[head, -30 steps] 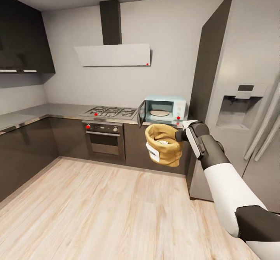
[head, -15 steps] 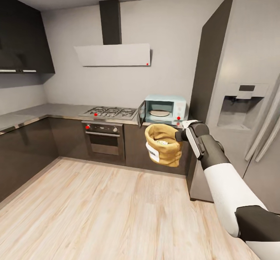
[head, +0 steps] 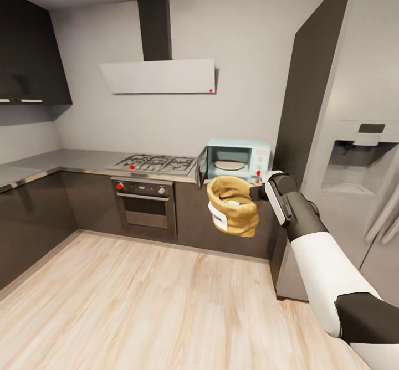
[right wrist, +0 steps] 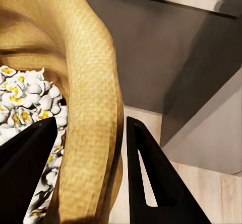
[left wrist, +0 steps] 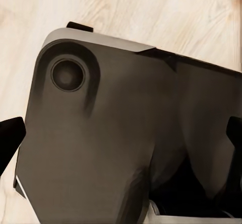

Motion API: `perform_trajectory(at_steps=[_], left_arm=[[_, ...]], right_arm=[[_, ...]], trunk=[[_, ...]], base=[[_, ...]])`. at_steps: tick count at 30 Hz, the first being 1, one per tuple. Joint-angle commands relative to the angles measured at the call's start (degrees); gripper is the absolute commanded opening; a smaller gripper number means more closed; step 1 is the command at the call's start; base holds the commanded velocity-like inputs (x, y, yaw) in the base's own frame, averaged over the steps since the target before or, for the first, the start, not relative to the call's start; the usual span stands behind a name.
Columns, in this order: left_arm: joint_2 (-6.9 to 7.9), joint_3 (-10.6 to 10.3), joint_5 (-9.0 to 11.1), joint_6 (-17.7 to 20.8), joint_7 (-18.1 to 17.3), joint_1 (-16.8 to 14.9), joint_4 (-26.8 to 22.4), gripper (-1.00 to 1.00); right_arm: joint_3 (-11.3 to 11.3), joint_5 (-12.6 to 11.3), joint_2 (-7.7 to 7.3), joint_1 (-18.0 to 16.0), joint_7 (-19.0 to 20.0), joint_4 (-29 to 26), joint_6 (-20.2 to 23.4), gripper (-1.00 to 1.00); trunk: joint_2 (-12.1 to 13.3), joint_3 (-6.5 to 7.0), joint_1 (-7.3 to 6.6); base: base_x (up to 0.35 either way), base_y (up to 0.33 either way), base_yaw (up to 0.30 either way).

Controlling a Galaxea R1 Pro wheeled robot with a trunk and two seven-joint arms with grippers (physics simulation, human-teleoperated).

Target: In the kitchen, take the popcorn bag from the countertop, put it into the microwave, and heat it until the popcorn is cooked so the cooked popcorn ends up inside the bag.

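The right gripper (head: 256, 193) is clenched on the rolled rim of the popcorn bag (head: 233, 206), one dark finger (right wrist: 25, 173) inside over the popcorn (right wrist: 30, 103) and the other outside the burlap wall – the wrist view shows the cloth pinched between them. The bag hangs upright in the air at the end of the outstretched right arm, above the light wood floor (head: 144, 298), its white label band facing the room. In the left wrist view, dark finger tips (left wrist: 10, 141) sit at either edge around a dark rounded part of the robot; whether that gripper is released or closed cannot be told. Behind the bag stands the countertop (head: 72, 161) – on it the pale blue microwave (head: 238, 158), door swung open, beside the gas hob (head: 152, 163) and next to the tall grey fridge (head: 354, 137)
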Motion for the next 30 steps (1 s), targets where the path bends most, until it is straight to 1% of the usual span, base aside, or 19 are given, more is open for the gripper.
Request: perform_trajectory(at_steps=[1, 26, 30], left_arm=[[-0.02, 0.0, 0.3, -0.1, -0.1, 0.0, 0.0, 1.00], [0.04, 0.0, 0.3, -0.2, -0.1, 0.0, 0.0, 1.00], [0.04, 0.0, 0.3, -0.2, -0.1, 0.0, 0.0, 1.00]], right_arm=[[0.1, -0.1, -0.02, -0.1, -0.3, 0.0, 0.2, -1.00], [0.1, -0.2, -0.09, 0.0, -0.2, -0.1, 0.2, -1.00], [0.0, -0.1, -0.43, 0.0, -0.2, -0.1, 0.2, -1.00]], trunk=[[0.0, -0.07, 0.03], [0.0, -0.07, 0.03], [0.0, -0.07, 0.03]], base=[[0.321, 0.000, 0.000], [0.321, 0.000, 0.000], [0.305, 0.000, 0.000]])
